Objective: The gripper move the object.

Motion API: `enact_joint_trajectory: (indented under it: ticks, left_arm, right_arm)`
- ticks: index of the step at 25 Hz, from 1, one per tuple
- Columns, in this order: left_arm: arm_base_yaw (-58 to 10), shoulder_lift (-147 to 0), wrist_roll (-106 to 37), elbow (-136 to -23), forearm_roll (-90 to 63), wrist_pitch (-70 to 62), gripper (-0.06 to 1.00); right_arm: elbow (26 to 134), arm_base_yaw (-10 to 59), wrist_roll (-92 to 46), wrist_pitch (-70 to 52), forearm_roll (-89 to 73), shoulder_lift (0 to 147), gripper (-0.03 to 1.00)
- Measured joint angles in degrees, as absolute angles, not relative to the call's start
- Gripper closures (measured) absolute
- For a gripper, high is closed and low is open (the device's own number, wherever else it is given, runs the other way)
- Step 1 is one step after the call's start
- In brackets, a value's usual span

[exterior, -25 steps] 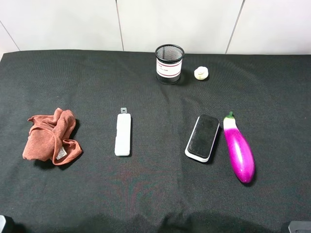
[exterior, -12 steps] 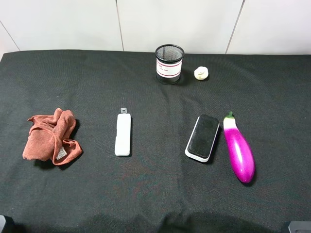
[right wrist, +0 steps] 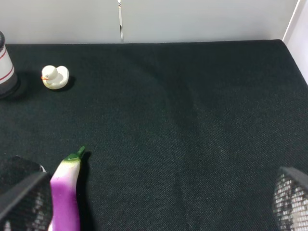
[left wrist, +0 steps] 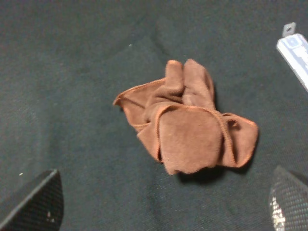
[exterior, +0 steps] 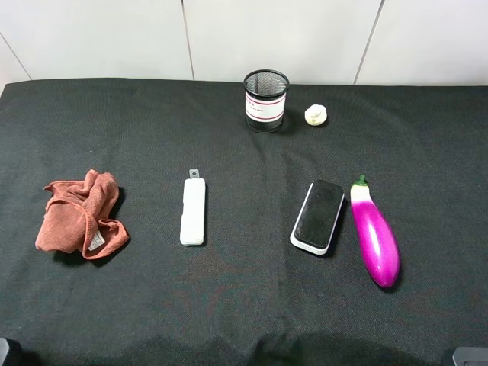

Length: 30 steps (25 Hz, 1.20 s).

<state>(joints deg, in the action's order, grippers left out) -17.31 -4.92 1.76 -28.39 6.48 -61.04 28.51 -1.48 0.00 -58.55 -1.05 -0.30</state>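
While untouched, eraser [exterior: 318, 216]: flat on worktop [exterior: 229, 305], right of centre, just left of eggplant [exterior: 375, 240]
White bar [exterior: 193, 211]: left of eraser, well apart
Cloth [exterior: 80, 214]: far left
Left gripper [left wrist: 159, 202]: jaws spread wide, empty, high in front of cloth
Right gripper [right wrist: 154, 202]: jaws spread wide, empty, near eggplant

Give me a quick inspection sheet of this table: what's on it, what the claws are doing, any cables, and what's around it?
Surface: black cloth table, flat.
Job's things: the object, a black-topped block on a white base, lies flat just left of the eggplant, ungripped.
Clutter: crumpled brown rag at far left; slim white bar left of centre; mesh pen cup at the back, small white duck beside it.
Grippers: left gripper open, its fingers either side of the rag in its wrist view; right gripper open, holding nothing.
Cables: nothing seen.
Surroundings: white panelled wall behind the table.
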Motion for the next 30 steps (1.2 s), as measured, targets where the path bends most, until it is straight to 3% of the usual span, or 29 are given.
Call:
enact_joint_trajectory:
  ticks: [13,30]
  left_arm:
    - [-6.72,0.44,-2.43,-28.0,5.67,-60.72,0.04]
    - [-6.47,0.49,-2.67,-28.0,5.43,-60.72,0.04]
  right_arm:
    - [28.51,-1.48,0.0,-58.55,-1.05,-0.3,0.27]
    - [28.51,-1.48,0.0,-58.55,-1.05,-0.3,0.27]
